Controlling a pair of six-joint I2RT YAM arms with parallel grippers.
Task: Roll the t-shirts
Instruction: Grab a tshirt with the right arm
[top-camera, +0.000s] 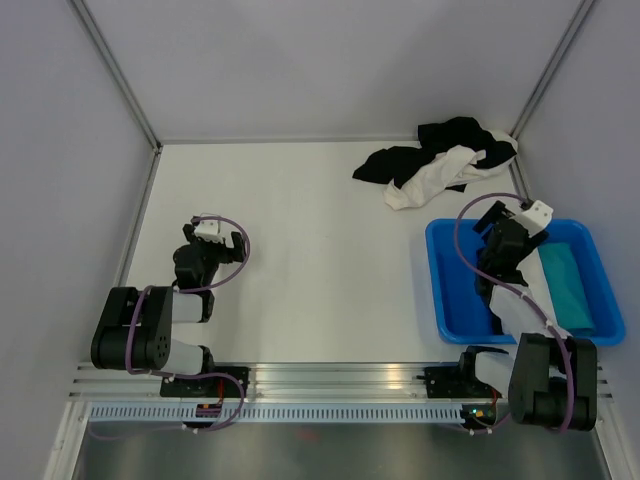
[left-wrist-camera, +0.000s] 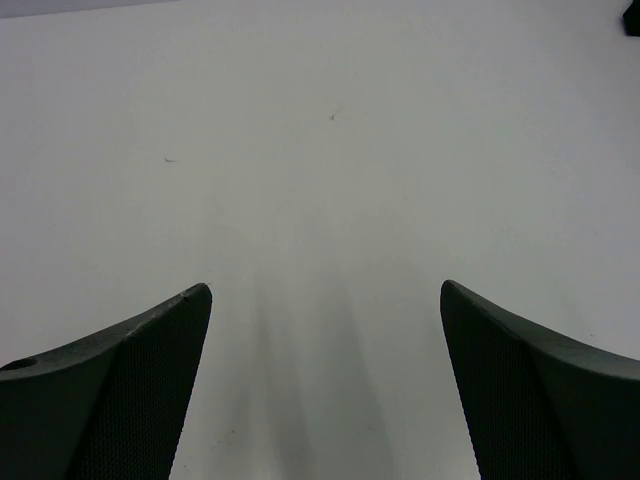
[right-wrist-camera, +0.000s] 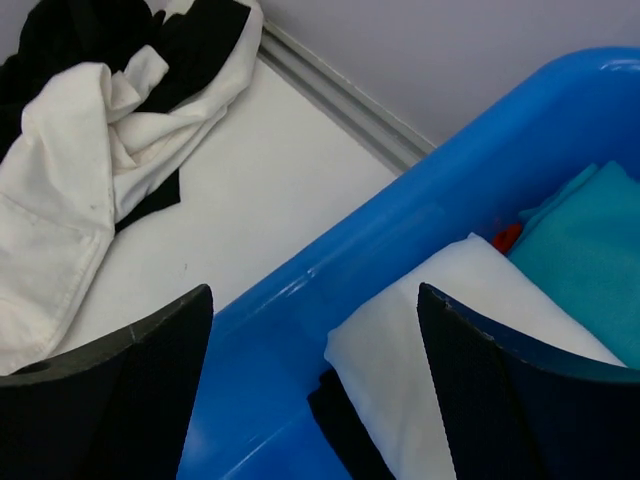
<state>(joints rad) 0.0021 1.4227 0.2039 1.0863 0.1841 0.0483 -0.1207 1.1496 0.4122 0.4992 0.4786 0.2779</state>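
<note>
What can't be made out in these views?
1. Shirt heap, top external: black and white cloth is tangled, so the garment count is unclear.
2. Blue bin, top external: the right arm covers part of its contents.
3. Orange bit, right wrist: mostly buried between the white shirt and teal shirt; unidentifiable.

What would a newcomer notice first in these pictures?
The bright blue bin at the near right of the table stands out, with a folded white shirt and a teal shirt inside and the open right gripper above it. Behind it, in the far right corner, lies a crumpled heap of black and white shirts. The left gripper hangs open over the table.
</note>
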